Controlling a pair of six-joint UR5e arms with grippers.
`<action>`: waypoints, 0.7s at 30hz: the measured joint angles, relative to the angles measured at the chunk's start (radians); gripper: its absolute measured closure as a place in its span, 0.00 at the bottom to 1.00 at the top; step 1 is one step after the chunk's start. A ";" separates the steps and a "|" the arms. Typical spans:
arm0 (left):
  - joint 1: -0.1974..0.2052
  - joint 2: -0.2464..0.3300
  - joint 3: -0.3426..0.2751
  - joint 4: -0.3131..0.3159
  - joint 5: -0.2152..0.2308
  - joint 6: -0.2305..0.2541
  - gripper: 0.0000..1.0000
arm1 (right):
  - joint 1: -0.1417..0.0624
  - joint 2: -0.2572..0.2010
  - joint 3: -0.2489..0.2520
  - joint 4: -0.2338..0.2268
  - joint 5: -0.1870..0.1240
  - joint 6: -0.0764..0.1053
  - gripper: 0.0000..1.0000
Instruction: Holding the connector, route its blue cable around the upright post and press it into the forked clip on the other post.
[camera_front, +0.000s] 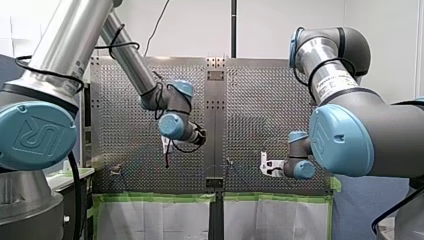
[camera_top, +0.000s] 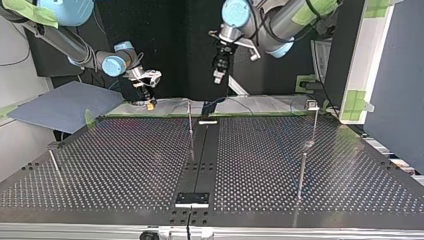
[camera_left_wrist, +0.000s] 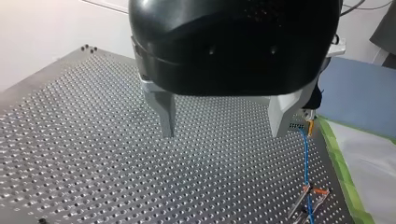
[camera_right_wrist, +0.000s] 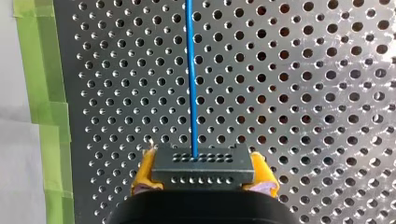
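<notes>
My right gripper (camera_top: 148, 100) has its yellow pads (camera_right_wrist: 145, 170) closed on the two ends of the connector (camera_right_wrist: 203, 164). This is a small dark block, held in front of the far left of the perforated board (camera_top: 125, 170) as the top view shows it. The blue cable (camera_right_wrist: 191, 79) leaves the block's face and runs straight ahead over the holes. My left gripper (camera_left_wrist: 223, 131) hangs in front of the board, metal fingers (camera_left_wrist: 164, 112) wide apart with nothing between them.

The cable looks thin, light and limp (it will likely sag and trail wherever the block leads), so the rigid connector seems the right place to grip. A hard pull could kink it or drag it off the upright post (camera_top: 190, 125). Pressing it into a fork probably needs a taut stretch.

In the left wrist view the cable's other end is cut off near a small fixture with orange bits (camera_left_wrist: 312, 198). In the top view the cable barely shows, and I cannot tell which post carries the forked clip. The far right post (camera_top: 314, 120) has a small head, too small to read.
</notes>
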 joint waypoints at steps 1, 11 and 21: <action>0.001 0.009 -0.009 0.003 0.000 0.000 0.00 | 0.000 0.000 0.000 0.000 0.000 0.000 1.00; 0.016 0.092 -0.092 0.074 0.009 -0.037 0.00 | 0.001 0.001 0.000 -0.001 -0.009 0.000 1.00; 0.040 0.182 -0.182 0.164 0.000 -0.115 0.00 | 0.004 0.003 0.000 -0.003 -0.010 0.000 1.00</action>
